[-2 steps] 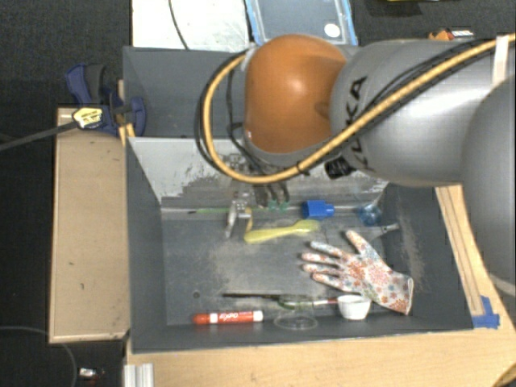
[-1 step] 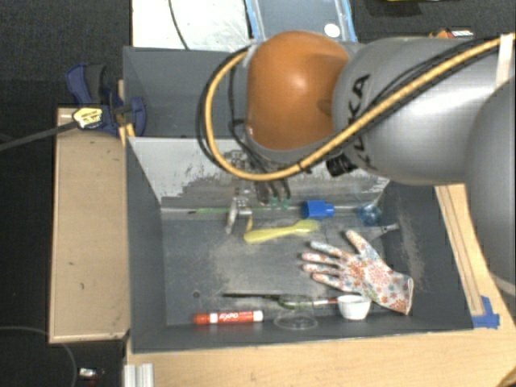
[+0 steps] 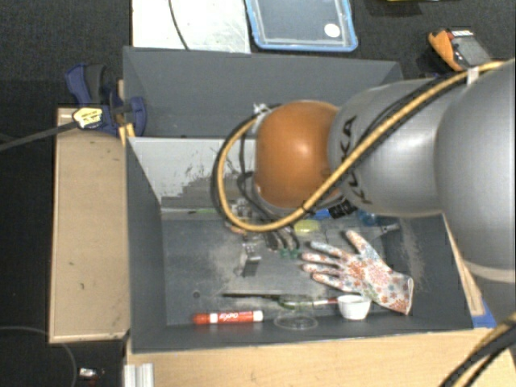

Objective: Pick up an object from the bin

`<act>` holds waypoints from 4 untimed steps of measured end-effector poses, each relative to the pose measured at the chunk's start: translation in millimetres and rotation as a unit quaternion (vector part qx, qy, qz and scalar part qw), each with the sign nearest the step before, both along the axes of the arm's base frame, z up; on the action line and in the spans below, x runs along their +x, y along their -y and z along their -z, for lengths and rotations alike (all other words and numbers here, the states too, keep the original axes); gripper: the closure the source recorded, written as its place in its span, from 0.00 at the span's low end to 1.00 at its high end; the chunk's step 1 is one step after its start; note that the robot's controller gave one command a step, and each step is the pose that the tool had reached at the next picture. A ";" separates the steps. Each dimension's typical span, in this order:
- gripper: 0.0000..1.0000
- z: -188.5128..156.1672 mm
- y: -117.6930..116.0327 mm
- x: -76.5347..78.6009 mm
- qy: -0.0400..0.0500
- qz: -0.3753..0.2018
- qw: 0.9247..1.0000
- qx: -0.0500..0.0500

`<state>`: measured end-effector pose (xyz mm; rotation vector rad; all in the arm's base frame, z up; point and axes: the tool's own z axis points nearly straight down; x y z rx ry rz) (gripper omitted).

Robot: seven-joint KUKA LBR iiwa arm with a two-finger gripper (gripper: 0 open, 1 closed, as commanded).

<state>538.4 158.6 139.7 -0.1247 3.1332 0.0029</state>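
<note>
Here, fingers [image 3: 249,261] hang low near the floral glove [image 3: 372,277]; open or closed, unclear.

Black block letters are carried on the silver link [image 3: 395,160] of the arm, just beside the orange cover [image 3: 290,156]. They run along the curved shell and are read as KUKA, the maker's name. The lettering is crossed in part by the yellow-and-black cable [image 3: 219,176], so not every letter is seen whole. A red label is borne on the barrel of the red marker [image 3: 228,318], which lies on the floor of the bin [image 3: 149,240] near its front wall. White writing is printed on that label, but it cannot be read.
</note>
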 end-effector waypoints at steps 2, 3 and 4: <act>0.00 26.0 67.3 -54.9 0.005 -0.019 1.000 0.003; 0.00 69.5 149.6 -56.7 0.003 0.034 0.999 0.002; 1.00 73.1 178.5 -54.6 0.006 0.069 0.998 0.003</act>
